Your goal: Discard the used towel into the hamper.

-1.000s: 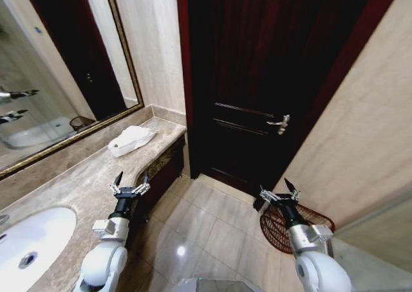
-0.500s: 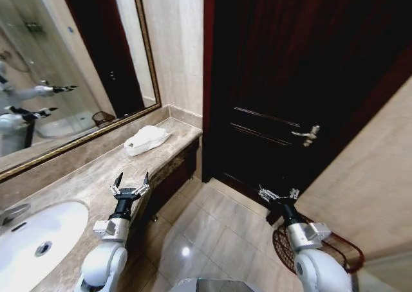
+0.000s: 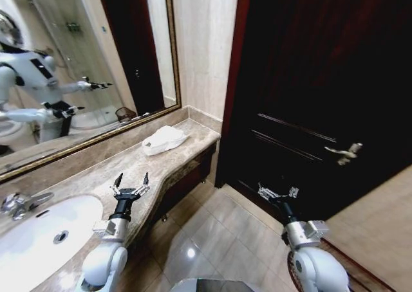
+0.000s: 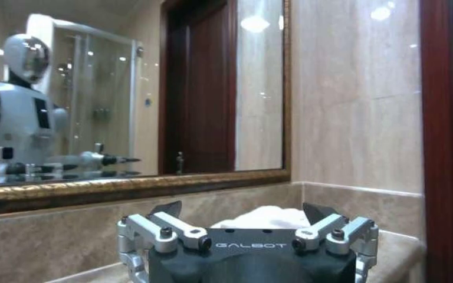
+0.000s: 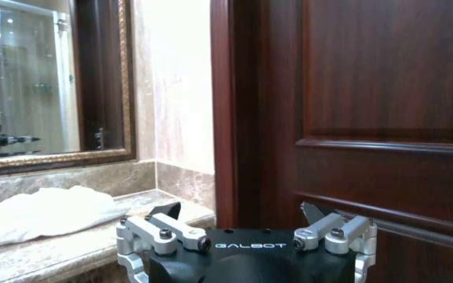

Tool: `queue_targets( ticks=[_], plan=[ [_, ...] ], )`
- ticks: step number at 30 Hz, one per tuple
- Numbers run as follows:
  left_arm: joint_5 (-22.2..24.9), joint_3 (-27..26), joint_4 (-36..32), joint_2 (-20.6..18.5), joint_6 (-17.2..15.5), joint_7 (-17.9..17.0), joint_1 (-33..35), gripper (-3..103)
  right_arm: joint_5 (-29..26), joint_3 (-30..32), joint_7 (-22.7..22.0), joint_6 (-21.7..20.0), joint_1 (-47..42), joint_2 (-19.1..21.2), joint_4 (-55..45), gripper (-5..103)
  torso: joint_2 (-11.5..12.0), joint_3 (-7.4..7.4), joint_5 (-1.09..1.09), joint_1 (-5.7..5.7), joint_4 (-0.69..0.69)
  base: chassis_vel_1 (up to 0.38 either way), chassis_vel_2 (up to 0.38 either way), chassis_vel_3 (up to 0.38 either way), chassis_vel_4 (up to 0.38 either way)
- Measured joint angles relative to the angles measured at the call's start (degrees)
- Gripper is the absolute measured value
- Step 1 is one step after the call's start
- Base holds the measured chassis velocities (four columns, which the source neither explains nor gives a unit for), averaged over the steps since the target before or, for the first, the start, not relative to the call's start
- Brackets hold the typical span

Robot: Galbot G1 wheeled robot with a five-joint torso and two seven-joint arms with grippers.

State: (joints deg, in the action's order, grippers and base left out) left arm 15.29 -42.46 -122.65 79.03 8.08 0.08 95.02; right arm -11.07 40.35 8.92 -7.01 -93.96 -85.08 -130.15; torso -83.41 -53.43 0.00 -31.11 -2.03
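Towel (image 3: 164, 139) on counter (image 3: 84, 176), untouched

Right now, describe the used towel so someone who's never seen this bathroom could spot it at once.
Follow the marble counter beneath the gold-framed mirror away from the sink, toward the dark wooden door. At the counter's far end, by the wall corner, lies the towel: a crumpled white cloth, the one soft, loose thing on the counter.

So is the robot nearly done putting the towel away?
Not yet. The white towel lies on the marble counter, untouched. The left gripper and right gripper are both open and empty. Grabbing it and dropping it in the hamper remain.
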Motion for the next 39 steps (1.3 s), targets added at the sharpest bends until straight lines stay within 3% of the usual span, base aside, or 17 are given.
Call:
queue_targets(
  ticks=[9, 25, 39],
  plan=[
    [-0.11, 0.05, 0.41, 0.01, 0.94, -0.24, -0.35, 100, 0.11, -0.14, 0.32, -0.02, 0.36, -0.02, 0.47, 100, 0.00, 0.00, 0.00, 0.00, 0.03, -0.094, 0.096, 0.098, -0.086],
    [0.15, -0.13, -1.25, -0.30, -2.07, -0.31, 0.04, 100, 0.30, -0.24, 0.80, 0.52, 0.04, -0.45, 1.12, 100, 0.00, 0.00, 0.00, 0.00, 0.01, -0.098, 0.093, 0.106, -0.097],
    [0.08, -0.15, -1.40, -0.41, -2.46, -0.38, 0.14, 100, 0.16, -0.13, 0.97, 1.15, -0.62, -0.57, 0.78, 100, 0.00, 0.00, 0.00, 0.00, 0.01, -0.102, 0.104, 0.096, -0.110]
  ],
)
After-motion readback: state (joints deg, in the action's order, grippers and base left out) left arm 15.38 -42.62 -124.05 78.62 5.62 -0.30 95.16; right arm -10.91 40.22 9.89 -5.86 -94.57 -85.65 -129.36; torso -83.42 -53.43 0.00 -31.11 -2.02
